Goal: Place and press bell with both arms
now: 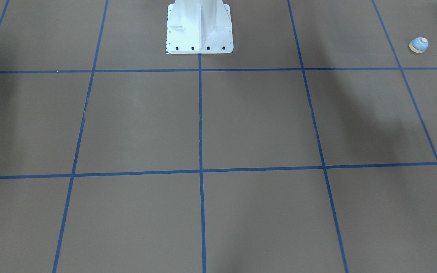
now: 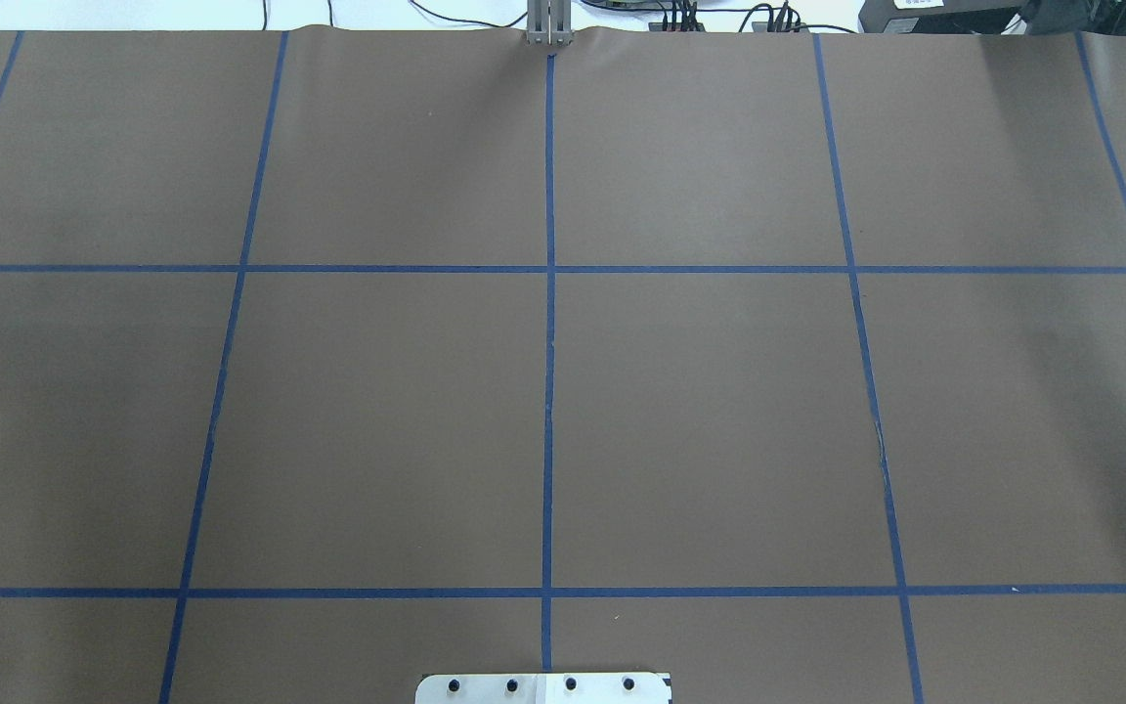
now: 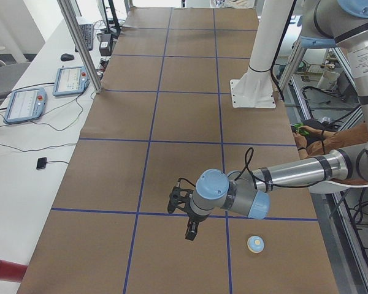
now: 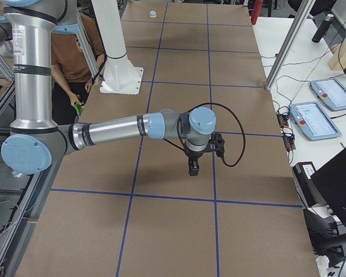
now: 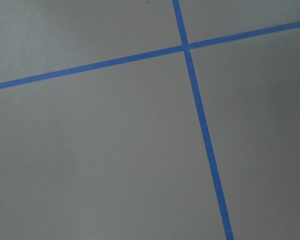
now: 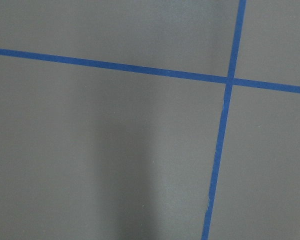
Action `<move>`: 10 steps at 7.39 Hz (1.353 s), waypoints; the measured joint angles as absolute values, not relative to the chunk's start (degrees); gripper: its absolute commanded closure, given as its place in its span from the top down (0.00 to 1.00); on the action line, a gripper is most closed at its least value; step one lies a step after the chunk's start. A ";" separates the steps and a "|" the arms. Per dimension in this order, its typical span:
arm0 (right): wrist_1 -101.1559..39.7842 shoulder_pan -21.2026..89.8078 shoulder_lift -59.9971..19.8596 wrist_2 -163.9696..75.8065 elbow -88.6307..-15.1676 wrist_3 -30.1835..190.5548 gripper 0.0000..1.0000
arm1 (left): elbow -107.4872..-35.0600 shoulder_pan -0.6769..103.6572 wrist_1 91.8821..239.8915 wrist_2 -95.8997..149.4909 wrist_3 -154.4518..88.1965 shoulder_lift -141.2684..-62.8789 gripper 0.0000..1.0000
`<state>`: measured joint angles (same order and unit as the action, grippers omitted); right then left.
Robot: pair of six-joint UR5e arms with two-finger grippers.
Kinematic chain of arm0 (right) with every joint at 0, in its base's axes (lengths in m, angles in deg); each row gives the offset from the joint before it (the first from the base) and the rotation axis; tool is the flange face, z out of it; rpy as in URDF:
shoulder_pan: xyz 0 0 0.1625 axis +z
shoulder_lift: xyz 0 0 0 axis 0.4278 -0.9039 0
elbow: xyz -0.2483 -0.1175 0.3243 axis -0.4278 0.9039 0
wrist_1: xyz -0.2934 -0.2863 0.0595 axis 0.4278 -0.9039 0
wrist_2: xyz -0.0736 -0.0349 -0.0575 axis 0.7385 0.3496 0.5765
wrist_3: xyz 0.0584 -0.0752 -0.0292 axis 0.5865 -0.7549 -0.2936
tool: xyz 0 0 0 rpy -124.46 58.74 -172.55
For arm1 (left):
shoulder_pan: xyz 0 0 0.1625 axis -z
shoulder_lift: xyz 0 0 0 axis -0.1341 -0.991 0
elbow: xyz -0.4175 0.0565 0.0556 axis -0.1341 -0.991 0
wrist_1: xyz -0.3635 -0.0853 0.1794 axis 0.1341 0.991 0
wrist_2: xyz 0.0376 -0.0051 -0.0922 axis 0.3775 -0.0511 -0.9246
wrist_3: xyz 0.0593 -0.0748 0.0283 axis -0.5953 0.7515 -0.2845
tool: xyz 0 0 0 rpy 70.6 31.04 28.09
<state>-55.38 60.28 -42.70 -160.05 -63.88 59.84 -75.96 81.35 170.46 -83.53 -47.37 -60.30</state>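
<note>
The bell (image 1: 418, 44), light blue with a cream base and button, stands on the brown table near the robot's left end. It also shows in the exterior left view (image 3: 255, 244) and far off in the exterior right view (image 4: 152, 13). My left gripper (image 3: 191, 233) hangs above the table, to the left of the bell in the exterior left view and apart from it. My right gripper (image 4: 192, 169) hangs above the table far from the bell. Both grippers show only in the side views, so I cannot tell if they are open or shut. The wrist views show only table and blue tape lines.
The white pedestal base (image 1: 199, 28) stands at the robot's edge of the table. Blue tape lines divide the brown table (image 2: 387, 411) into squares. A person (image 4: 75, 63) stands beside the base. Teach pendants (image 3: 26, 103) lie on the white side bench.
</note>
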 measured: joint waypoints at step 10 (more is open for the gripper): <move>-45.77 59.90 -43.60 -160.25 -62.91 59.55 1.00 | -65.86 63.34 170.81 -90.21 -36.27 -52.82 1.00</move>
<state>-45.77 59.90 -43.60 -160.25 -62.91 59.55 -65.86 63.34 170.81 -90.21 -36.27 -52.82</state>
